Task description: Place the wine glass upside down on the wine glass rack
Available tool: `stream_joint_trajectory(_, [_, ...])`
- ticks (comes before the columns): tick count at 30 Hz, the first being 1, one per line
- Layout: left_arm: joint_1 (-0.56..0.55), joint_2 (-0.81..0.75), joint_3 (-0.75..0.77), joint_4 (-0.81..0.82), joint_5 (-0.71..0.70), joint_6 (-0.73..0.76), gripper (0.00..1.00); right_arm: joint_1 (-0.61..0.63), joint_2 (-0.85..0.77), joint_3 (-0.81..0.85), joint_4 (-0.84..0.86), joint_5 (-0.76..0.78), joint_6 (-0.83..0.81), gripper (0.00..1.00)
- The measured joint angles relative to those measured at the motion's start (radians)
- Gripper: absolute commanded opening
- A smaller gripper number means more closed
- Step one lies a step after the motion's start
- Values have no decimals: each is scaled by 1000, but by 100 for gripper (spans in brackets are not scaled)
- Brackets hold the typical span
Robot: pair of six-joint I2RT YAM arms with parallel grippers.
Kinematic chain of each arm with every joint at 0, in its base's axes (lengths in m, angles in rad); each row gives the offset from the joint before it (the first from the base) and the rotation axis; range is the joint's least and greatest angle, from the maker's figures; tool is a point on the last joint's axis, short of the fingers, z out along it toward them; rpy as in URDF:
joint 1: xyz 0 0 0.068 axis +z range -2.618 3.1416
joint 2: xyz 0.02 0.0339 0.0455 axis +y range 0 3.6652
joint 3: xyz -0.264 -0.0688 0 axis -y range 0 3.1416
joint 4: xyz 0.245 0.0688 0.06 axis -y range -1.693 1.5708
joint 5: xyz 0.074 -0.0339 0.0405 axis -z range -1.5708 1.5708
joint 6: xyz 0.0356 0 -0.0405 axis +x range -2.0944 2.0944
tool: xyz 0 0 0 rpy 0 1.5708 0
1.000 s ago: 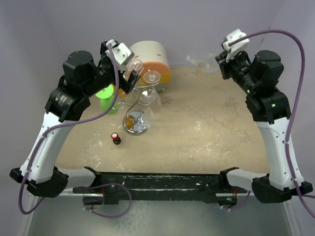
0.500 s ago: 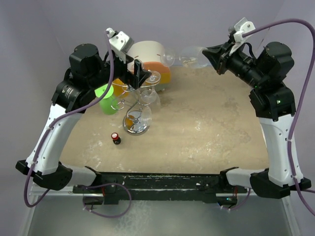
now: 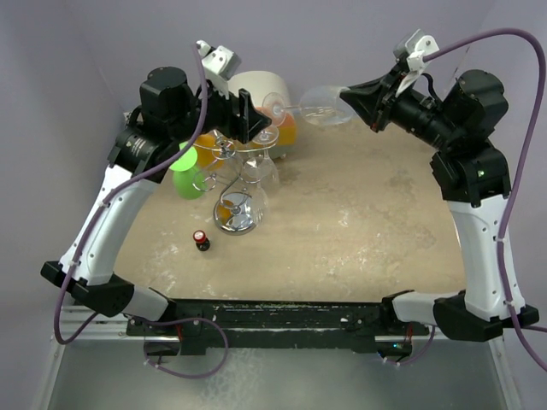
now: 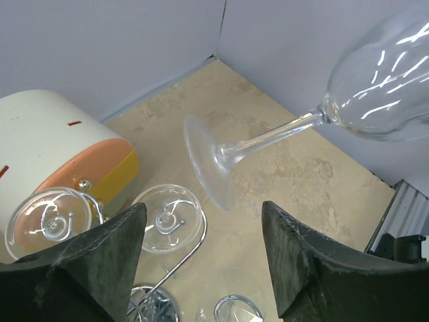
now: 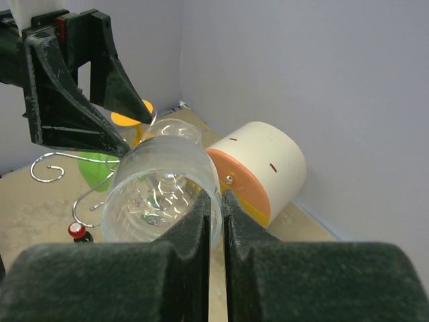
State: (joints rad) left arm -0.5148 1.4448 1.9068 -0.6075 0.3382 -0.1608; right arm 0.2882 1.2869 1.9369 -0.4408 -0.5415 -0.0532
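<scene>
Clamping one wine glass [image 3: 318, 104] by rim, right pincer [image 5: 216, 201]; left pincer [image 4: 202, 209] agape (empty); rack [image 3: 237, 213] holds three.

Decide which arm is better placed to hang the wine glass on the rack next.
Probably left: the left gripper, open, faces the foot of the wine glass close by the rack; the right gripper only pinches the bowl rim, farther off.

no readable text, label, brand or number shows — none anywhere.
</scene>
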Motion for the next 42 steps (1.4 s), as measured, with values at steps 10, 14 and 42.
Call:
stream_joint_trajectory(10, [42, 12, 11, 43, 122, -156, 50, 0, -20, 0, 16, -34, 44, 0])
stream_joint_trajectory(14, [51, 16, 8, 66, 173, -204, 45, 0, -21, 0, 27, -40, 52, 0])
stream_joint_trajectory(42, [86, 29, -41, 122, 280, -320, 17, 0, -20, -11, 36, -61, 69, 0])
